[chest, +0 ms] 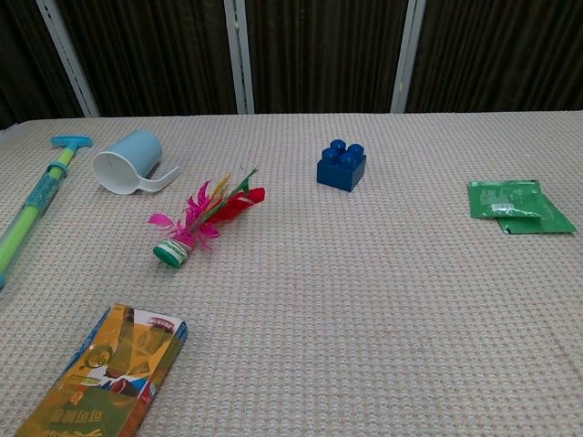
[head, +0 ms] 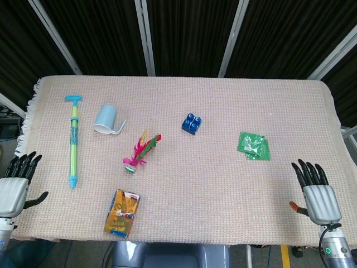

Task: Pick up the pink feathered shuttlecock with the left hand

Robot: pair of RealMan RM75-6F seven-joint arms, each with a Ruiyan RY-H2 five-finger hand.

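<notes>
The pink feathered shuttlecock (head: 140, 151) (chest: 202, 221) lies on its side on the woven tablecloth, left of centre, its green-and-white base toward the front and its pink, red and green feathers pointing back and right. My left hand (head: 15, 184) hovers flat at the table's front left edge, well left of the shuttlecock, fingers spread and holding nothing. At the front right edge my right hand (head: 316, 192) is also flat and open, empty. Neither hand appears in the chest view.
A light-blue cup (head: 107, 119) lies on its side behind the shuttlecock. A green-and-blue pump toy (head: 73, 142) lies far left. An orange snack box (head: 121, 212) sits at the front. A blue brick (head: 191, 123) and green packets (head: 254, 145) lie to the right.
</notes>
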